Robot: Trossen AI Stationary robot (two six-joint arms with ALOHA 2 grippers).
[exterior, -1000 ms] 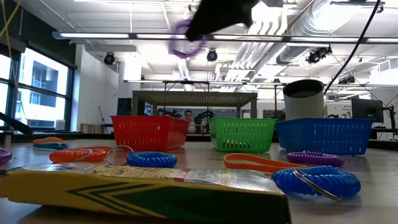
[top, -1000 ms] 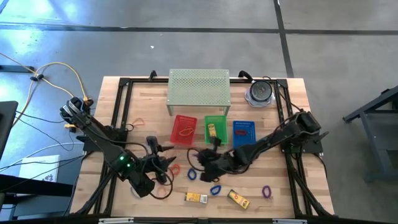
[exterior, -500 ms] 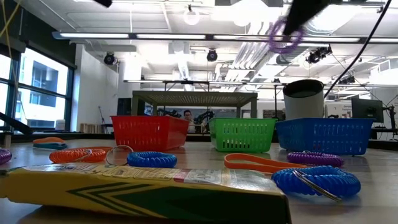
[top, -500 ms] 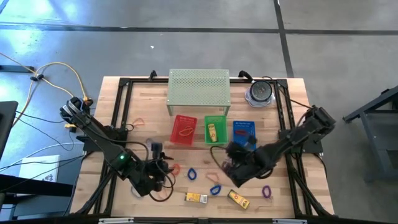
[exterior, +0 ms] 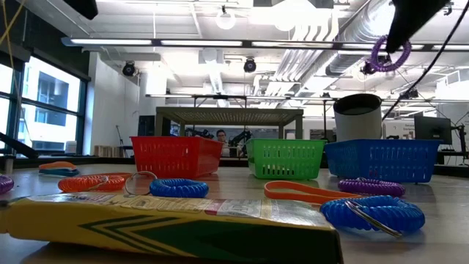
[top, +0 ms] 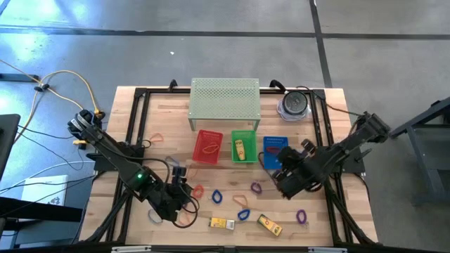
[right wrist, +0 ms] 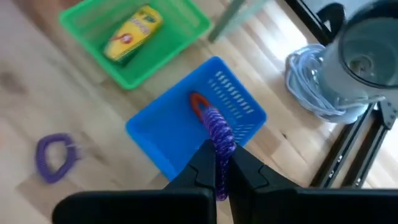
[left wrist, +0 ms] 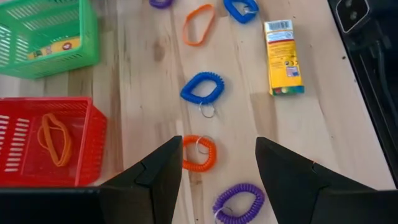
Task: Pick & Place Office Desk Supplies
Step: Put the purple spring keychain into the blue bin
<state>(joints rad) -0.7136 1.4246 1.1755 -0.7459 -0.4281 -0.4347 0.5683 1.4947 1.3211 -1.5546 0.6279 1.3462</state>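
My right gripper (right wrist: 217,167) is shut on a purple coil loop (right wrist: 219,134) and hovers above the blue basket (right wrist: 180,134), which has a red band (right wrist: 198,102) in it. In the low view the loop (exterior: 379,55) hangs high over the table. My left gripper (left wrist: 217,168) stands open over the table's near left, above an orange coil (left wrist: 199,154) and a purple coil (left wrist: 239,202), touching nothing. A blue coil (left wrist: 202,89) and a yellow box (left wrist: 283,57) lie flat on the wood beyond them. My right gripper pinches one stretch of the purple coil loop (right wrist: 217,149) between its two fingers. The fingers slant downward from above. The rest of the loop sticks out past the fingertips and hangs clear of the table and the basket.
Red basket (top: 208,146) holding an orange band, green basket (top: 243,146) holding a yellow box, and blue basket (top: 275,150) stand in a row mid-table. Behind them are a green perforated stand (top: 225,102) and a grey container (top: 294,104). Loose coils and two yellow boxes (top: 221,223) lie near the front edge.
My right gripper has carried the purple coil loop up and toward the table's right and far side, from the middle of the table to over the blue basket, turning as it went. My left gripper has turned while moving down and toward the table's near edge.
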